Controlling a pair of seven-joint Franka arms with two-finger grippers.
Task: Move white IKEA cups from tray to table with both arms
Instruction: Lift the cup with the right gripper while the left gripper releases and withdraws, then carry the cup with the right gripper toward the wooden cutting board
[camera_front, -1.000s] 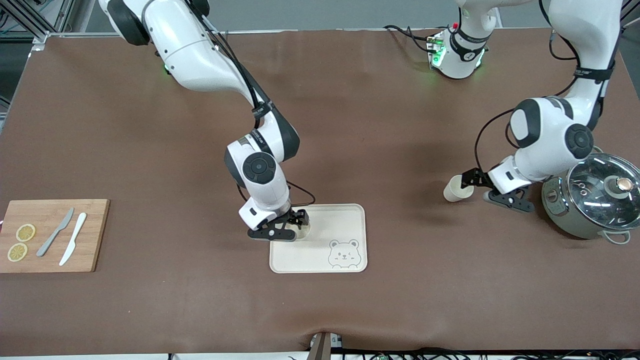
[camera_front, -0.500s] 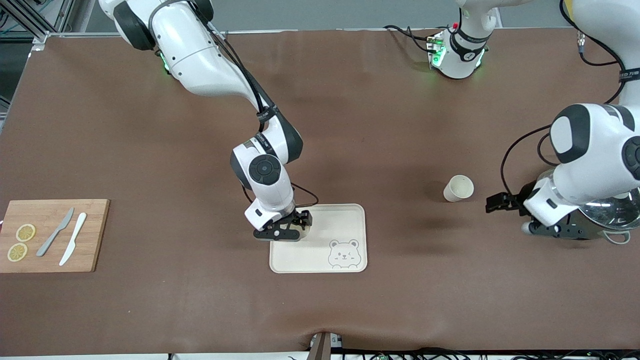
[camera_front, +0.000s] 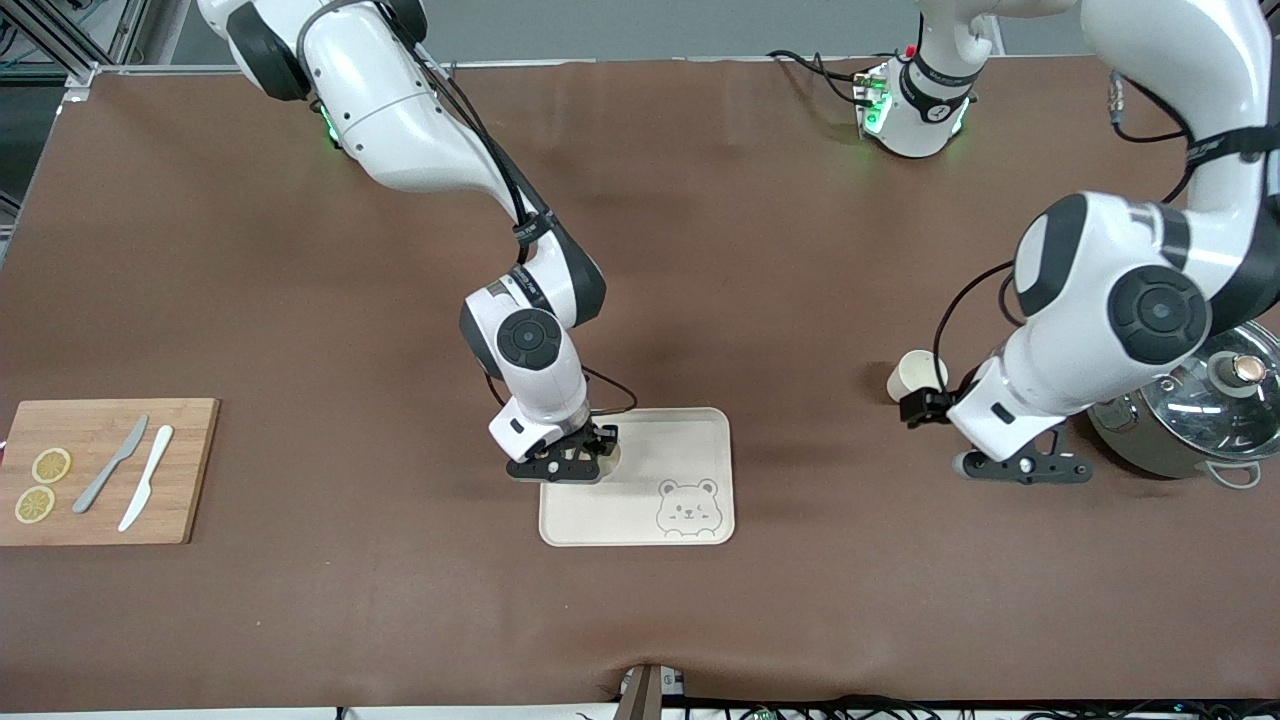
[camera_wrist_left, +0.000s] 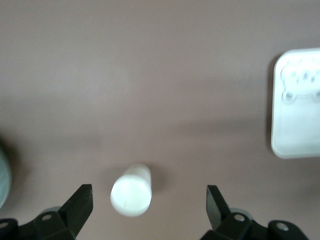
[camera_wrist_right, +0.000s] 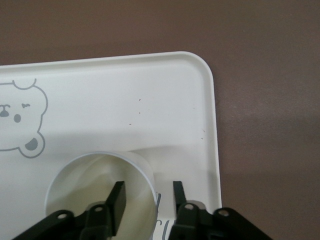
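One white cup (camera_front: 917, 376) stands on the brown table between the tray and the pot. My left gripper (camera_front: 928, 406) hangs open well above it on the side nearer the front camera. In the left wrist view the cup (camera_wrist_left: 131, 192) lies between the wide-open fingers of the gripper (camera_wrist_left: 148, 201), nearer one finger. The second white cup (camera_wrist_right: 80, 185) stands on the bear-printed tray (camera_front: 690, 440), in the corner toward the right arm's base. It is mostly hidden in the front view (camera_front: 611, 457). My right gripper (camera_wrist_right: 148, 197) straddles its rim, one finger inside and one outside, neither touching the wall.
A steel pot with a glass lid (camera_front: 1190, 400) stands at the left arm's end, close to the left arm's wrist. A wooden board (camera_front: 105, 470) with two lemon slices and two knives lies at the right arm's end. The tray also shows in the left wrist view (camera_wrist_left: 297, 125).
The left gripper drew away from the table cup toward the pot, then came back to it. The cup has not moved. The right gripper stayed at the tray cup.
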